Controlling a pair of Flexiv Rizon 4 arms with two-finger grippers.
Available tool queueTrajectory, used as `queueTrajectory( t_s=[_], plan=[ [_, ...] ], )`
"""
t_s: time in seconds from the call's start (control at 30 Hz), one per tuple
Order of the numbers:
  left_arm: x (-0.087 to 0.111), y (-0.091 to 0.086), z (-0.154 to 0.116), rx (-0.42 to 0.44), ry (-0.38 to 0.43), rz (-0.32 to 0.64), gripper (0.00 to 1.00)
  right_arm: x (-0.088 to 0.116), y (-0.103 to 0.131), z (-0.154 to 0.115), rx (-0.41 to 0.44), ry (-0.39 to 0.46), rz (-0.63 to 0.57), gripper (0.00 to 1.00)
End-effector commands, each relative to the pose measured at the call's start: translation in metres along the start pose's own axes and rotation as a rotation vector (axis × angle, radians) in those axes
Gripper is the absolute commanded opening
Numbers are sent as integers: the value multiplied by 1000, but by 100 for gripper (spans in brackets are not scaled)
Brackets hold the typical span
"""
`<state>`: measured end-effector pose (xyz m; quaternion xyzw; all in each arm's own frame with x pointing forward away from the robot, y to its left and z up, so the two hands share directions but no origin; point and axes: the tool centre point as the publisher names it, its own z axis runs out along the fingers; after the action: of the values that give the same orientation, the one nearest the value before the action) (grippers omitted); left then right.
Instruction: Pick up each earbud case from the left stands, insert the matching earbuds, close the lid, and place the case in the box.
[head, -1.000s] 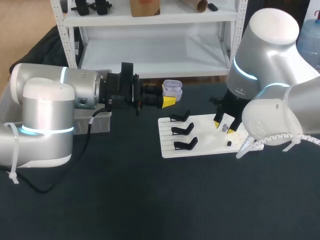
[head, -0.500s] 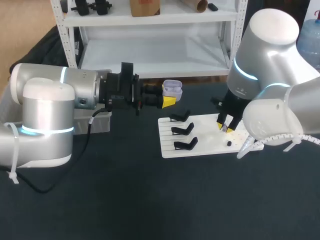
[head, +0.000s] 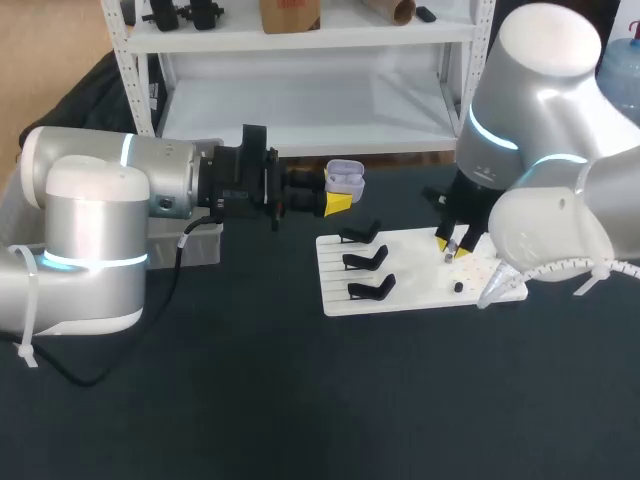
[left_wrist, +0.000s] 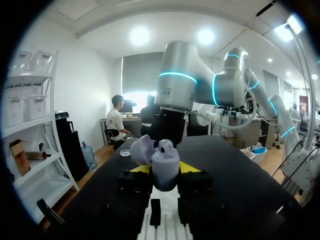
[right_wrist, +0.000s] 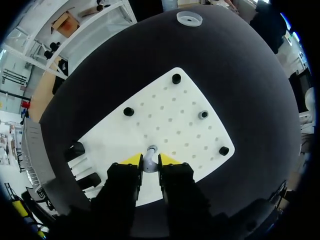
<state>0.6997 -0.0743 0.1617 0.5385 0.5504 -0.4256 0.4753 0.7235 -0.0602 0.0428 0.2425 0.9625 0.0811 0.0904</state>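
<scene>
The coming move is judged to turn on how the open earbud case (head: 346, 179) lies from the earbud (right_wrist: 150, 153) that is to go into it. The case is held clear of the counter (head: 250, 400), just beyond the far corner of the white board (head: 420, 292), on the side where the black stands (head: 365, 260) are set. Its body is clamped between the fingers of the left gripper (left_wrist: 165, 169), with the lid swung open and the mouth turned upward. The earbud is pinched between the nearly closed fingers of the right gripper (right_wrist: 149, 160), just above the board's middle part, on the side away from the stands. Its stem appears to run along the fingers, pointing down at the board, though it is too small for this to be settled. From the right fingers the case therefore lies across the board, past the stands and higher up. The right arm is the one that must be carried over, since the left is already at the case.

Against the picture from one second back, the right fingers are drawn together on the earbud where they were spread around it, and the gripper is raised slightly off the board. The left arm and the case are unchanged.
</scene>
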Motion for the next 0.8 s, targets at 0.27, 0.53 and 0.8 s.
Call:
queueTrajectory(
  t_s=[0.27, 0.53, 0.8],
  plan=[
    [0, -1, 0, -5, -2, 1, 0, 11, -8, -85, -73, 97, -295, 0],
    [0, -1, 0, -5, -2, 1, 0, 34, -2, -132, -97, 150, -605, 0],
    [0, -1, 0, -5, -2, 1, 0, 54, 26, -176, -174, 130, -786, 0]
  ],
)
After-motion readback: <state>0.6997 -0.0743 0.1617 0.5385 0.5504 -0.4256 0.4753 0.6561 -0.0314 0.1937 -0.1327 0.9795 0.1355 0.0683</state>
